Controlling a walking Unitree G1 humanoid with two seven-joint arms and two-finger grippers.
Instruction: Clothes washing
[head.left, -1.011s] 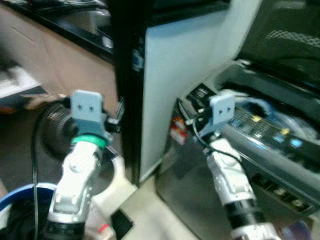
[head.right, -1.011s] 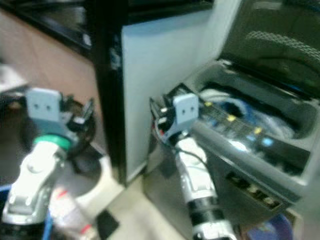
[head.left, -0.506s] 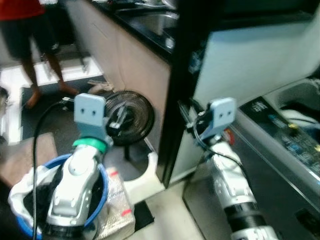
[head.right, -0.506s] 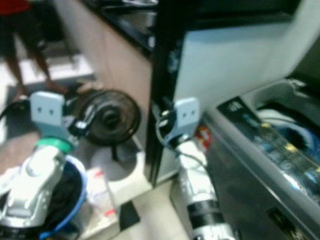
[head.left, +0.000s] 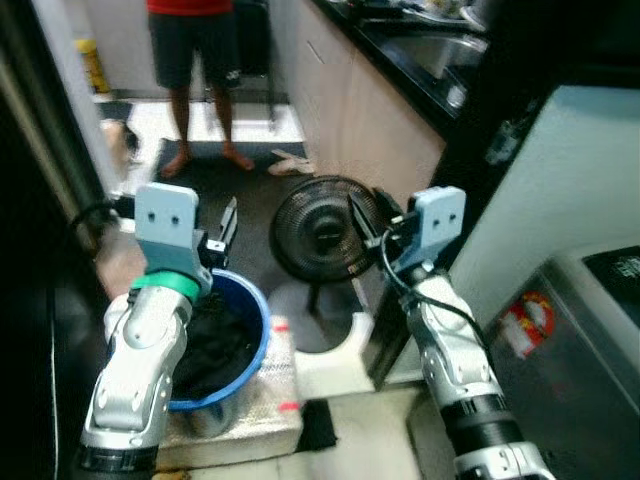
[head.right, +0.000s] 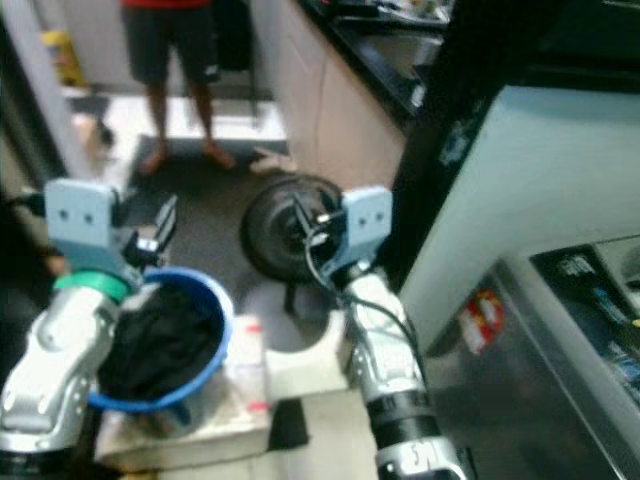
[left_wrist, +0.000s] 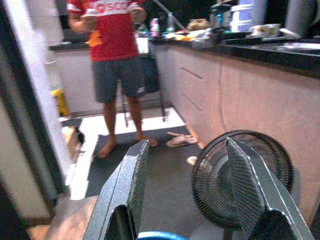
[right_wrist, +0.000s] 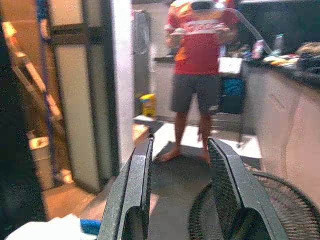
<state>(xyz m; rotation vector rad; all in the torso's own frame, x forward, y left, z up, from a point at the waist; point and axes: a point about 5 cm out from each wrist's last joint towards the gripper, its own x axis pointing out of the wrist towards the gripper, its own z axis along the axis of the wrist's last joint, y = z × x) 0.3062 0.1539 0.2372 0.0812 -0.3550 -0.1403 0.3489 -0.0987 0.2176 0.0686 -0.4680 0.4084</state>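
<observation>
Nearest, a white foam block (head.left: 240, 415) is sitting on the floor, carrying a blue bucket (head.left: 252, 335) that is holding dark clothes (head.left: 215, 340). The left gripper (head.left: 222, 226) is hovering well above the bucket, its fingers (left_wrist: 127, 187) standing wide apart and gripping nothing. To the right, the right gripper (head.left: 368, 222) is hanging in the air, fingers (right_wrist: 227, 192) likewise parted and empty. At the near right, the grey washing machine (head.left: 580, 350) is showing its corner. Beyond the grippers, a black floor fan (head.left: 320, 230) is standing beside the beige cabinets (head.left: 360, 110). Farthest, a person (head.left: 205, 60) in a red shirt and dark shorts is standing barefoot.
</observation>
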